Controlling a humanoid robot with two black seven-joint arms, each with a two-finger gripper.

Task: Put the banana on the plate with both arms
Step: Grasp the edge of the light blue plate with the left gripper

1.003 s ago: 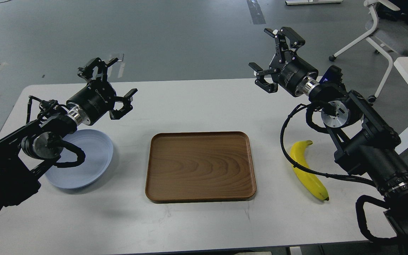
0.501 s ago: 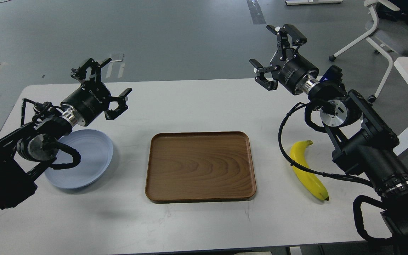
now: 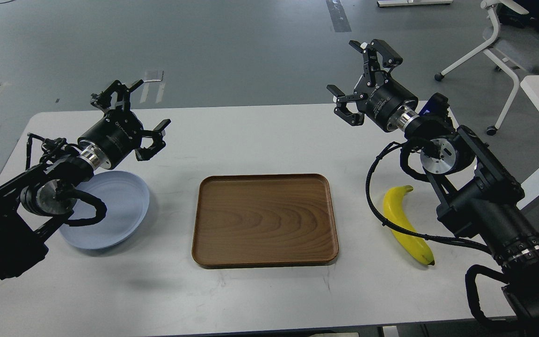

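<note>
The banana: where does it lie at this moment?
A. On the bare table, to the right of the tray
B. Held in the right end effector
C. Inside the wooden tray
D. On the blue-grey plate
A: the banana lies on the table, right of the tray, with nothing gripping it.

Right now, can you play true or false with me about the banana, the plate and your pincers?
1. The banana is lying on the plate. False: it lies on the white table, to the right of the wooden tray.
2. The blue-grey plate has nothing on the part I can see. True.
3. My right pincer is squeezing the banana. False: it is open and up in the air, holding nothing.
4. My left pincer is open. True.
5. The tray sits between the plate and the banana. True.
</note>
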